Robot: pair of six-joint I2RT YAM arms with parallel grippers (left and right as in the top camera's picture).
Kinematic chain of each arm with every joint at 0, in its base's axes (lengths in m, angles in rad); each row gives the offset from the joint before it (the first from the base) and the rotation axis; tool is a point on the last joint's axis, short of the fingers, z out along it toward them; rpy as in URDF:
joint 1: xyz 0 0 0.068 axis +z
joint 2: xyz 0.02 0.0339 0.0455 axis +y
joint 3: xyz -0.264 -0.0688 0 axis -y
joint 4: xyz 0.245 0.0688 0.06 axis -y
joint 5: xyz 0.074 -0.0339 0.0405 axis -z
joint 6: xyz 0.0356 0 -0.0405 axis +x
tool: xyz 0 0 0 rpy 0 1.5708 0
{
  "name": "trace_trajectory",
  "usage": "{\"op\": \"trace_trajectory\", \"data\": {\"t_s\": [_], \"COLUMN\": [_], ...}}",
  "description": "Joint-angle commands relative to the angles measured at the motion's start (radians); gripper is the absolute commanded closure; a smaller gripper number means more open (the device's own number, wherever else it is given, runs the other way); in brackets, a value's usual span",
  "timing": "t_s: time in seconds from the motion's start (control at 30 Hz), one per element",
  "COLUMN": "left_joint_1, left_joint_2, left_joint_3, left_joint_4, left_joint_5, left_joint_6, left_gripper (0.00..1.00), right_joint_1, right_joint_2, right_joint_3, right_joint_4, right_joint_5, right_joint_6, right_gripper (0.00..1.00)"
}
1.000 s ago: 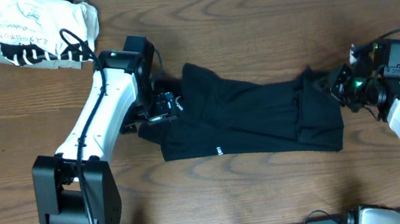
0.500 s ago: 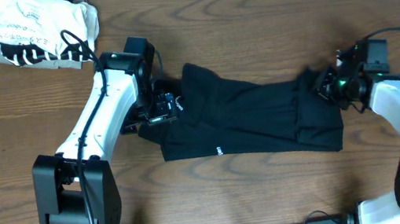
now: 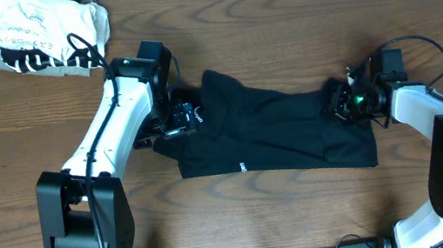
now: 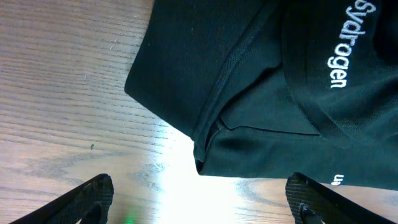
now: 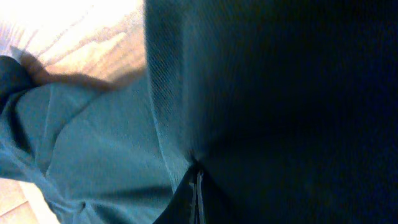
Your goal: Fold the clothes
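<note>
Shirt [image 3: 275, 129]: mid-table [image 3: 275, 10]. Bundle [image 3: 45, 31]: far left corner. Left gripper [image 3: 178, 117], right gripper [image 3: 343, 103]: at shirt's ends.

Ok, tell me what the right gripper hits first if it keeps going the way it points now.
Most likely the black shirt. The right gripper points toward the table's middle at the shirt's right end, and its wrist view is almost filled with dark fabric. Whether it already touches is unclear.
</note>
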Motion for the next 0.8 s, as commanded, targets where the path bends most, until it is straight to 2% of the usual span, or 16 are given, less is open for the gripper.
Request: {"op": "trace_trajectory", "data": {"t_s": [0.0,0.07,0.23,0.37,0.77], "left_joint_1": [0.004,0.004,0.004,0.004,0.004], "left_joint_2": [-0.003,-0.003,-0.003,-0.003,-0.003], "left_joint_3": [-0.005,-0.005,-0.005,-0.005,-0.005], "left_joint_4": [-0.003,-0.002,0.002,0.002,-0.003], "left_joint_5": [-0.008,-0.008,-0.007,-0.007,-0.007], "left_joint_6": [0.005,0.005,0.002,0.002,0.002], "left_gripper": [0.10,0.09,0.09,0.09,0.09], "right_joint_1": [-0.037,-0.060,-0.081,-0.074,-0.072], "right_joint_2": [-0.099,-0.175,-0.323,-0.349,-0.262], "right_joint_3": [0.039,0.053,0.058,0.041,-0.220], "right_joint_4": [-0.062,-0.118,-0.285,-0.404,-0.169], "right_joint_5": [-0.006,-0.007,0.042,0.130,0.048], "right_joint_6": [-0.020,-0.029,-0.060,-0.116,-0.046], "right_gripper": [0.99,0.96,0.79,0.76,0.80]}}
